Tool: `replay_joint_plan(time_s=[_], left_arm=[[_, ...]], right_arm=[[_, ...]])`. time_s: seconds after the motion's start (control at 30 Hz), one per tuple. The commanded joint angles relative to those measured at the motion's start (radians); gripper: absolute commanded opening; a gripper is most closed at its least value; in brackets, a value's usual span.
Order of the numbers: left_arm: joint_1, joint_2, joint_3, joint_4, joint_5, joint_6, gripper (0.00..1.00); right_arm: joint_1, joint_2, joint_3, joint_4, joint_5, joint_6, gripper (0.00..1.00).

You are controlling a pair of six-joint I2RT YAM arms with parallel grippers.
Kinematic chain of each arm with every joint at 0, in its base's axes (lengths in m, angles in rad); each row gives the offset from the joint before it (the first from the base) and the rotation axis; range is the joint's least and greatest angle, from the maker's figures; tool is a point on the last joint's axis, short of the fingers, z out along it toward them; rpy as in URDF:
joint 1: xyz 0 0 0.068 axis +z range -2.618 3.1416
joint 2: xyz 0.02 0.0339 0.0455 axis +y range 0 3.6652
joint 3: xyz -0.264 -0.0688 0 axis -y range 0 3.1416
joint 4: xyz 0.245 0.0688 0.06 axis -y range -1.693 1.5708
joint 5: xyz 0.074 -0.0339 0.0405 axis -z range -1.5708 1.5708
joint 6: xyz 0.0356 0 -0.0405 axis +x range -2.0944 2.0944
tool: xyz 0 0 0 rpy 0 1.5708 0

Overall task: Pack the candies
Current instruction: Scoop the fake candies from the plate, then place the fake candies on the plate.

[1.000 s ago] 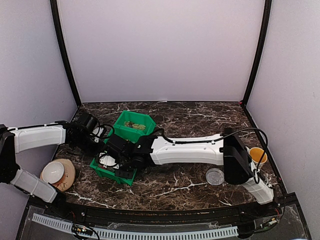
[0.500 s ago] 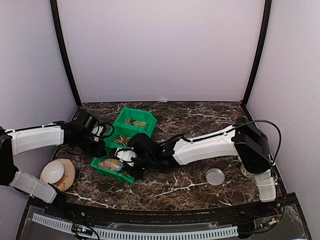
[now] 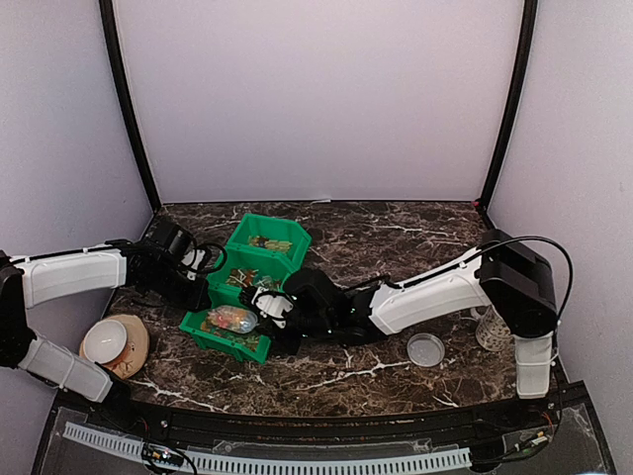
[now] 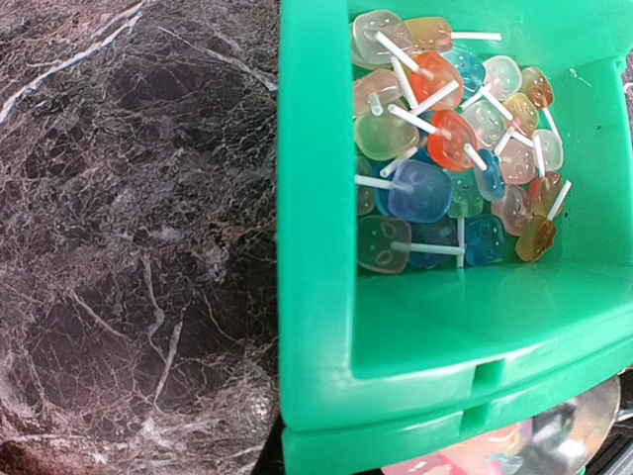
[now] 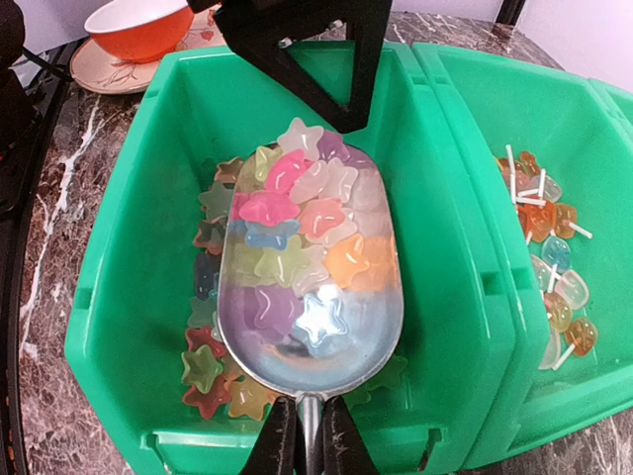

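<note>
A dark brown, white-veined marble tabletop (image 3: 415,233) fills the enclosure. Behind the tabletop rises a pale lilac back wall (image 3: 316,99). Similar side walls (image 3: 54,119) flank the tabletop, with black corner posts (image 3: 129,109) between. Light is even.

Table (image 3: 415,237): dark brown marble pattern with white veins. Front bin (image 5: 138,198) and second bin (image 4: 316,247): solid green. Scoop (image 5: 371,341): bare silver metal. Star candies (image 5: 297,213): translucent pink, green, orange, blue, purple and white. Lollipops (image 4: 435,148): translucent orange, blue, green and yellow on white sticks. Bowl (image 5: 138,30): orange outside, white inside. Saucer (image 5: 94,69): beige with a thin line motif.
</note>
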Motion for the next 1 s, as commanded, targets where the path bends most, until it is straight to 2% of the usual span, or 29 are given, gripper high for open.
replay_joint_plan(time_s=[0.0, 0.37, 0.77, 0.97], left_arm=[[-0.002, -0.060, 0.058, 0.131, 0.041, -0.020, 0.00], [0.002, -0.057, 0.058, 0.130, 0.039, -0.023, 0.00], [0.002, -0.057, 0.058, 0.132, 0.043, -0.023, 0.00], [0.002, -0.058, 0.060, 0.130, 0.042, -0.023, 0.00]], right_arm=[[-0.011, -0.078, -0.070, 0.122, 0.027, 0.015, 0.00], [-0.017, -0.161, -0.202, 0.269, 0.051, 0.021, 0.00], [-0.017, -0.200, -0.183, 0.186, 0.072, -0.013, 0.00], [-0.019, -0.268, -0.226, 0.191, 0.070, -0.024, 0.00]])
